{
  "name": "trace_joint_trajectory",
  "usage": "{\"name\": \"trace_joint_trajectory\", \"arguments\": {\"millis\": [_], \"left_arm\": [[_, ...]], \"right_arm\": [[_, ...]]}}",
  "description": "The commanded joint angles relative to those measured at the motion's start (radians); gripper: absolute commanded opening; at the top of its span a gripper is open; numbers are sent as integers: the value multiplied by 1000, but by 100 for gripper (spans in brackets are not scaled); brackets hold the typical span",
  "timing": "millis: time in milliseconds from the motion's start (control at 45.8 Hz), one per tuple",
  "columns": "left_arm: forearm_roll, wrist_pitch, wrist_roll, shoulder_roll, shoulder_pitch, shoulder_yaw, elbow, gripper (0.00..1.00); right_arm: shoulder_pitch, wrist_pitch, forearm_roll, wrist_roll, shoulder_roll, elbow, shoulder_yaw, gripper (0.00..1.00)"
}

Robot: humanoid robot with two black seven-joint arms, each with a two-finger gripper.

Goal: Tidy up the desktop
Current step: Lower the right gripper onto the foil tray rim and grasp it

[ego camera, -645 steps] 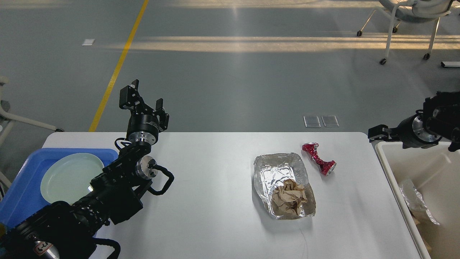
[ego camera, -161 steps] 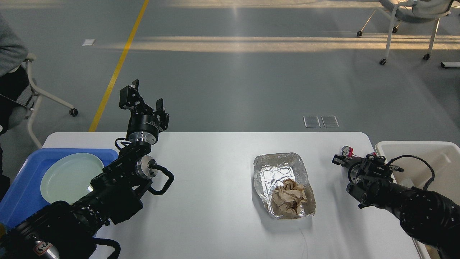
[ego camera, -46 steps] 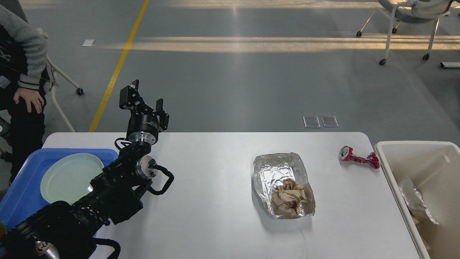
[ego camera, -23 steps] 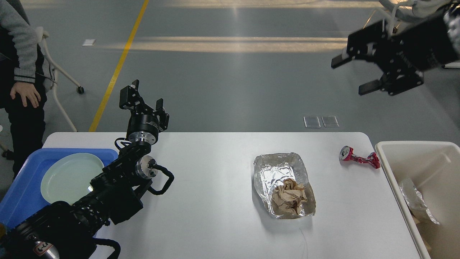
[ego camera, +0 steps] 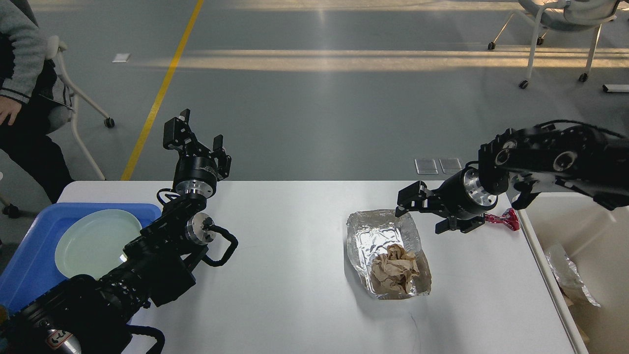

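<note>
The white desktop (ego camera: 295,275) holds a crumpled foil tray (ego camera: 383,236) right of centre, with a ball of brown paper (ego camera: 394,273) in its near end. A crushed red can (ego camera: 503,219) lies near the right edge, partly hidden behind my right arm. My right gripper (ego camera: 423,212) hangs open and empty well above the desktop, near the foil tray's far right corner, its fingers pointing left. My left gripper (ego camera: 195,133) is raised over the desktop's far left edge, open and empty.
A blue tray (ego camera: 29,255) with a pale green plate (ego camera: 96,241) sits at the left edge. An off-white bin (ego camera: 580,231) with foil scraps stands beside the right edge. A seated person (ego camera: 19,73) is at far left, and wheeled chairs stand on the floor beyond.
My right arm swung across at the same height from the upper right to near the foil tray's far corner, now covering the left part of the red can. The left arm stayed still.
</note>
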Motion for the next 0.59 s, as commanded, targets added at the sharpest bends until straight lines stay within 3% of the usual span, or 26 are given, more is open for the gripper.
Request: {"name": "trace_joint_trajectory", "arguments": {"millis": [0,197,568], "left_arm": [[0,0,0,0,0,0,-1,99],[0,0,0,0,0,0,0,99],[0,0,0,0,0,0,-1,99]], "right_arm": [[-84,-150,-45,0,42,-48,-2,100],[-191,-282,-115,0,104,-140,-3,99],[-303,-348,-115,0,167,-234,-5,93]]}}
